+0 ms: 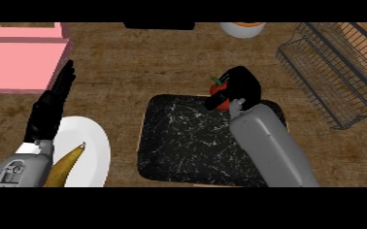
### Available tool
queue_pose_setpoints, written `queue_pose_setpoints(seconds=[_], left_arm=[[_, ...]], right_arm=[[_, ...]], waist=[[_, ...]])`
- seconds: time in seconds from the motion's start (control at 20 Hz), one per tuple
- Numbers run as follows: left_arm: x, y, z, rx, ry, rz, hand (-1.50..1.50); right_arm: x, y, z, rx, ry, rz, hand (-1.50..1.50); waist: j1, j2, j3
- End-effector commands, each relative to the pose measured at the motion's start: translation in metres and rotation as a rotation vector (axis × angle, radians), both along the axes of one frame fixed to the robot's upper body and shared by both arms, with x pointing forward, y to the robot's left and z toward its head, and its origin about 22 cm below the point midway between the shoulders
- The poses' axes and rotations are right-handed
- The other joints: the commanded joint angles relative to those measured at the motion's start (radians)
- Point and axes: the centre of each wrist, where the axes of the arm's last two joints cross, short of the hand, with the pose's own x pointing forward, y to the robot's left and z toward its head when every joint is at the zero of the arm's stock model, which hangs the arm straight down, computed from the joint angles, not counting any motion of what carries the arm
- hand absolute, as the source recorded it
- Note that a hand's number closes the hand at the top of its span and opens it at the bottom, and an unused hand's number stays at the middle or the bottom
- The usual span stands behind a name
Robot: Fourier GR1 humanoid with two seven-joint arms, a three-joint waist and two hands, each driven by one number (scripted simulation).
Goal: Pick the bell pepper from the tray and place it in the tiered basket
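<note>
L hand [50, 106] at 9 o'clock, fingers straight, resting by plate [97, 140] w/ banana [64, 167]. Tray [186, 136] centre. Pepper [217, 91] at tray's 1 o'clock edge, R hand [240, 83] curled round it. Basket [329, 73] at 2 o'clock, well apart.

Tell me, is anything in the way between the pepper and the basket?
No, nothing visible. The right hand is curled round the pepper at the tray's far edge, and only bare counter lies between it and the basket.
</note>
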Motion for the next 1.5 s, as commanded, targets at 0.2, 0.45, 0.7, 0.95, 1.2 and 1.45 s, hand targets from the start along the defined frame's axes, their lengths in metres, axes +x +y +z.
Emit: queue_pose_setpoints(seconds=[0.2,0.45,0.7,0.95,1.2,1.45], left_arm=[[0.002,-0.011,0.002,-0.004,-0.012,-0.056,0.0],[0.01,-0.021,0.011,-0.001,-0.036,-0.069,0.0],[0.012,-0.026,0.007,0.015,-0.028,-0.084,0.0],[0.018,-0.02,0.015,0.014,-0.017,-0.066,0.0],[0.016,-0.029,0.011,0.012,-0.03,-0.073,0.0],[0.009,-0.02,0.002,0.003,-0.015,-0.042,0.0]], right_arm=[[0.068,-0.062,0.078,-0.086,-0.317,-0.505,1.5],[0.088,-0.084,0.12,-0.302,-0.531,-0.634,1.5],[0.101,-0.083,0.167,-0.453,-0.644,-0.741,1.5],[0.115,-0.083,0.189,-0.648,-0.532,-0.821,1.5],[0.121,-0.082,0.211,-0.563,-0.54,-0.849,1.5],[0.127,-0.1,0.217,-0.607,-0.479,-0.802,1.5]], waist=[[0.065,0.024,-0.004],[0.072,0.025,-0.004],[0.082,0.022,-0.005],[0.068,0.013,-0.003],[0.063,0.017,0.001],[0.046,0.012,0.001]])
